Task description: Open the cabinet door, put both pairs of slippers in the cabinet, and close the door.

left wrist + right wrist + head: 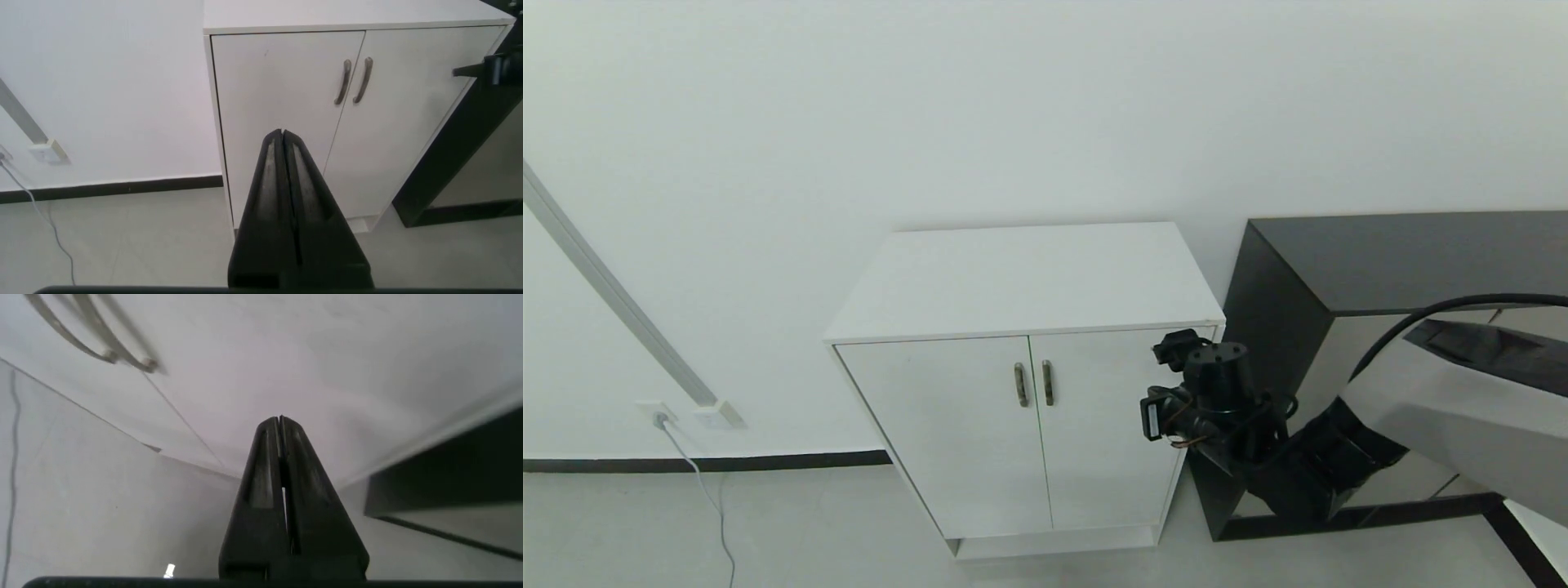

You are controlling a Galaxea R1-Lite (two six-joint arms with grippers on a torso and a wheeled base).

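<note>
The white cabinet [1021, 278] stands against the wall with both doors shut. Its two metal handles [1033, 384] sit side by side at the middle seam. My right arm's wrist [1213, 400] hangs in front of the right door [1103, 441], near its outer edge. My right gripper [280, 423] is shut with nothing in it, close to that door's lower part [310, 351], the handles [90, 335] off to one side. My left gripper [282, 135] is shut and empty, held back from the cabinet [278, 90] and pointing at its left door.
A black cabinet [1339, 261] with a glossy front stands tight against the white one's right side. A wall socket [658, 415] with a hanging cable [715, 506] is at the left. Bare grey floor [809, 531] lies in front.
</note>
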